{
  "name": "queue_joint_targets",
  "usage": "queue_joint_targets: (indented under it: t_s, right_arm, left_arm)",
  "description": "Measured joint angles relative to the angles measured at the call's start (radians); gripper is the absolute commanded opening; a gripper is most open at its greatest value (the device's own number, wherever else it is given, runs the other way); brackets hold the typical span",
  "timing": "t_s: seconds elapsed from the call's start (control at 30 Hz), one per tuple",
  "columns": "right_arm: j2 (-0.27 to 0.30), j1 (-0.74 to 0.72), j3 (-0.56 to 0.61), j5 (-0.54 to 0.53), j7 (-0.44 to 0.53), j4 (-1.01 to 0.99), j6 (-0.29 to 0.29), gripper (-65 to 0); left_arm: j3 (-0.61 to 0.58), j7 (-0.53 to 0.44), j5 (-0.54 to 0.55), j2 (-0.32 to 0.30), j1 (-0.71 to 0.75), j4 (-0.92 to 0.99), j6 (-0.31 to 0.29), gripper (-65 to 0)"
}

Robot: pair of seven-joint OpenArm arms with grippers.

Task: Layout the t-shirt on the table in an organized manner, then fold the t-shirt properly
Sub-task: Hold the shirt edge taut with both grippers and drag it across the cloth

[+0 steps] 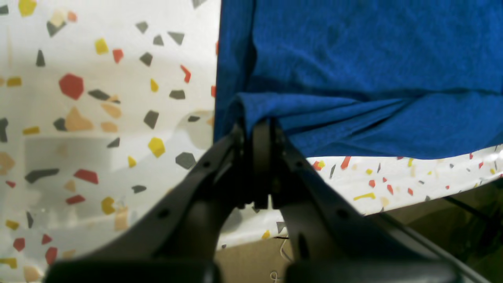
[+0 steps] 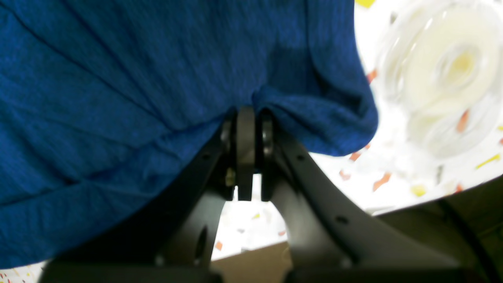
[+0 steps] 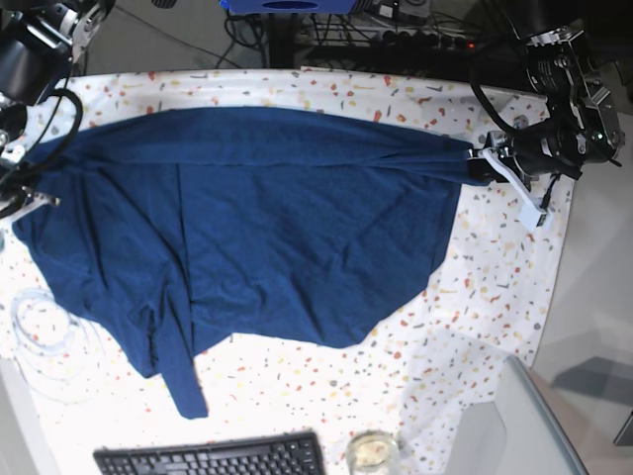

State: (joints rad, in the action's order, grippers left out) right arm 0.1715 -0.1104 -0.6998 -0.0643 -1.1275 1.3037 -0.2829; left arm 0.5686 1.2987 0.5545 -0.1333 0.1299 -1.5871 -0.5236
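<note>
While the shirt (image 3: 267, 228) is lying spread across the table (image 3: 475, 297), both grippers are pinching it at opposite ends. The left gripper (image 1: 257, 125) is clamping a bunched fold at the shirt's corner, its fingers (image 1: 261, 149) pressed together on the cloth near the table's edge; in the base view this gripper (image 3: 485, 163) is sitting at the right, where the fabric is drawing to a point. The right gripper (image 2: 246, 114) is closing on a gathered fold too, with blue cloth draping over and around its fingers (image 2: 245, 153). In the base view that end of the shirt is reaching the table's left edge, under the arm there. A sleeve is trailing down toward a keyboard (image 3: 213, 457). A clear spool (image 2: 452, 74) is lying on the table beside the right gripper.
</note>
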Motion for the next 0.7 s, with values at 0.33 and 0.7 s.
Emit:
queue_joint_targets:
  t_s: [0.33,0.7]
  right_arm:
    - [0.067,-0.039,0.06,0.008,0.089,-0.187,0.0,-64.8]
    - [0.074,-0.044,0.079,0.006,0.09,-0.201,0.0,-64.8]
  left_arm:
    - [0.0,-0.004,0.0,0.0,-0.027,0.068,0.0,-65.0]
    - [-0.003,-0.007,0.0,0.0,-0.059,0.069,0.0,-65.0]
